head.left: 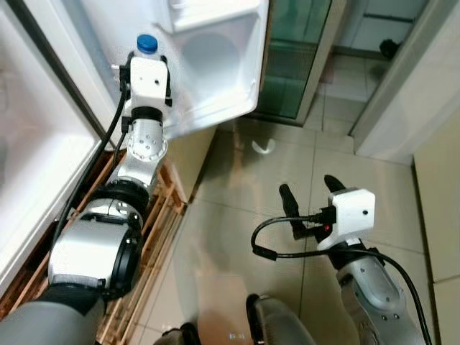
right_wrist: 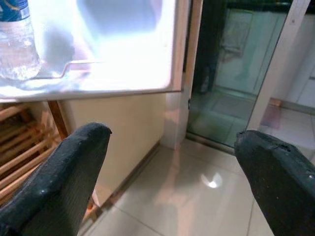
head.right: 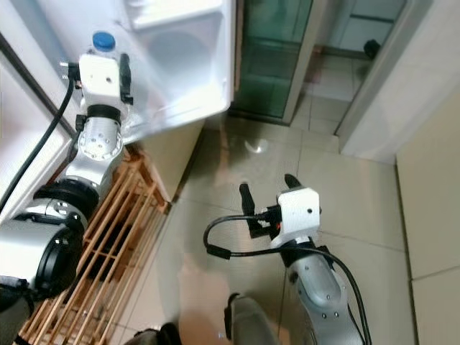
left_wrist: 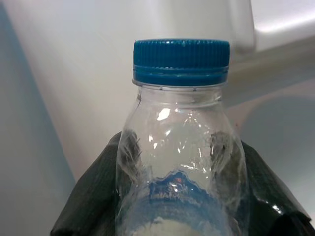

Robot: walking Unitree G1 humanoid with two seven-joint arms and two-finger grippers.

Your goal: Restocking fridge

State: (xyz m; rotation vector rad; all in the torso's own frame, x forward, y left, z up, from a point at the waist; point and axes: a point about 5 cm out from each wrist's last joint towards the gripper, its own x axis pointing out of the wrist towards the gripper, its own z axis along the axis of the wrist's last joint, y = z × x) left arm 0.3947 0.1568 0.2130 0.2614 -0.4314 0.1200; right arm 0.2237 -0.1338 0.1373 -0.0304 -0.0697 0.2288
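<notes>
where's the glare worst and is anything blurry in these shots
Right wrist view: the fridge door shelf is blown out white. Eye views: same shelf overexposed, a light spot reflects off the floor tiles. Left wrist view: bottle sharp, background soft.

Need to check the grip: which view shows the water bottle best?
Left wrist view: the bottle fills it, black fingers on both sides. The eye views show just its blue cap above the left end effector; right wrist view shows its lower part.
</notes>
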